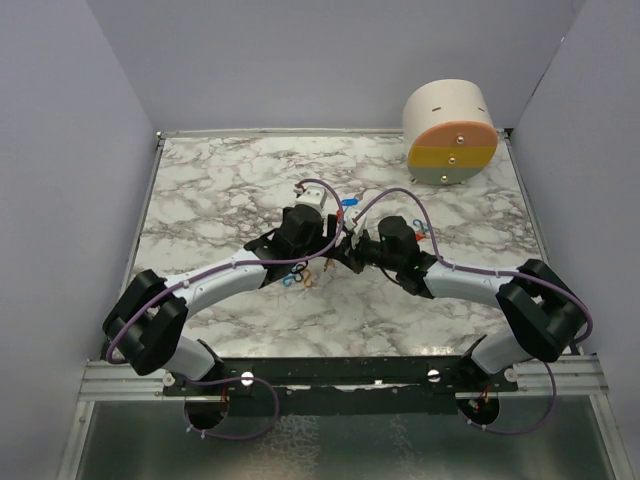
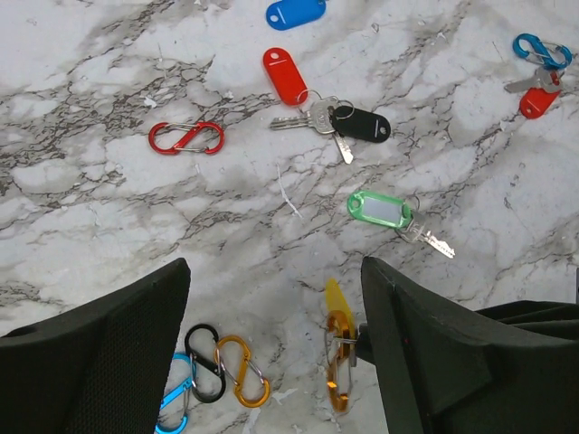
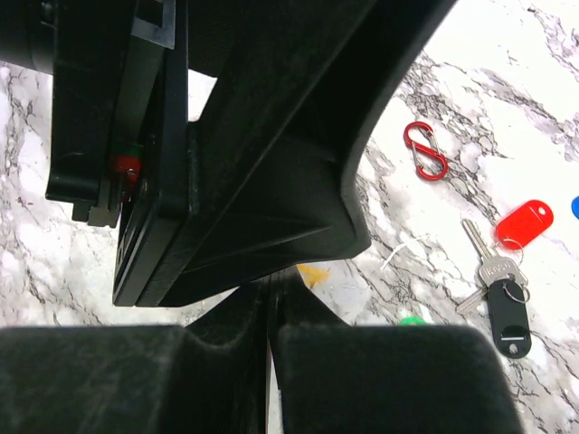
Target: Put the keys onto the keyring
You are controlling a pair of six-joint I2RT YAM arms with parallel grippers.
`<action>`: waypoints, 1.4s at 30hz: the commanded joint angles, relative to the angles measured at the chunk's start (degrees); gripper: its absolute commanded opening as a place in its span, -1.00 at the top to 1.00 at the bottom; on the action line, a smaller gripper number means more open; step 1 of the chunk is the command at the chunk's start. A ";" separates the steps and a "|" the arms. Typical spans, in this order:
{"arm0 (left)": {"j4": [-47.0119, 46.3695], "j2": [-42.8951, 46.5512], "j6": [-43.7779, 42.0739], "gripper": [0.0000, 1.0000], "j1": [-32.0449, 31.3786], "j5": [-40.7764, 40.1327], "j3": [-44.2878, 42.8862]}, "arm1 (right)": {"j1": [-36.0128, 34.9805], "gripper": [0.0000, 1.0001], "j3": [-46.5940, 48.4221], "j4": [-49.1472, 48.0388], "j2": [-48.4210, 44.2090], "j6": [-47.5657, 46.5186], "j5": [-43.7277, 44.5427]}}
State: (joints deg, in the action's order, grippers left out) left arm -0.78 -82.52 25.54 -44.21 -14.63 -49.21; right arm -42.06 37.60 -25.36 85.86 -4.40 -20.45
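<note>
The left hand (image 2: pixel 271 280) is hanging over the bench (image 2: pixel 81 226) with its fingers spread wide and nothing pinched between them. Three separate clips, blue, black and orange, are lying under this hand at about 7 o'clock in the left wrist view, just beside one finger. At 5 o'clock an orange clip (image 2: pixel 338 366) with a yellow tag is hanging from the right hand, close to the other finger; I cannot tell if they are touching. The keys are lying farther out: the green-tagged key (image 2: pixel 384 210) at 3 o'clock and the red and black bunch (image 2: pixel 321 108) at 12 o'clock. The right hand (image 3: pixel 270 312) is pressed together, and it is holding the orange clip with the yellow tag.

In my judgement the work is standing with the clip in the right hand only. The next move is calling for the right hand to let go of the clip.

The right wrist view is mostly blocked by the other arm and is showing only the red clip (image 3: pixel 425 149), the bunch and bits of the blue, yellow and green tags. Only the top view is showing the round box (image 1: pixel 450 130) at 1 o'clock.
</note>
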 commanded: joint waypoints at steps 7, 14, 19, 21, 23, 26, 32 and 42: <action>0.41 7.83 1.72 -0.76 0.28 -9.20 1.27 | -0.53 0.99 2.24 0.25 -0.49 1.02 6.35; -0.59 15.26 2.28 -0.98 0.39 -13.45 7.70 | -0.12 0.99 4.10 4.95 -1.55 6.35 27.27; -2.31 15.95 2.01 -0.98 0.44 -11.12 10.14 | 6.39 0.99 6.37 9.72 -0.34 12.98 33.18; -3.45 15.60 2.04 -0.98 0.44 -9.16 10.95 | 9.87 0.99 7.20 10.71 0.42 14.26 33.21; -4.22 14.98 2.16 -0.98 0.44 -8.08 11.59 | 13.19 0.99 7.99 11.20 1.54 15.05 32.92; -5.61 14.01 2.42 -0.98 0.39 -7.13 12.38 | 17.65 0.99 8.98 11.34 3.78 16.67 31.61; -7.43 12.22 2.60 -0.98 0.44 -5.28 12.85 | 22.68 0.99 11.99 12.18 8.78 18.64 29.85; -6.93 11.51 2.45 -0.98 0.42 -5.05 13.08 | 23.61 0.11 11.00 11.67 6.96 18.12 28.36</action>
State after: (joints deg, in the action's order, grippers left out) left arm -6.02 -70.85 27.68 -43.88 -20.88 -36.91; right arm -18.68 48.93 -13.02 95.57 14.24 9.61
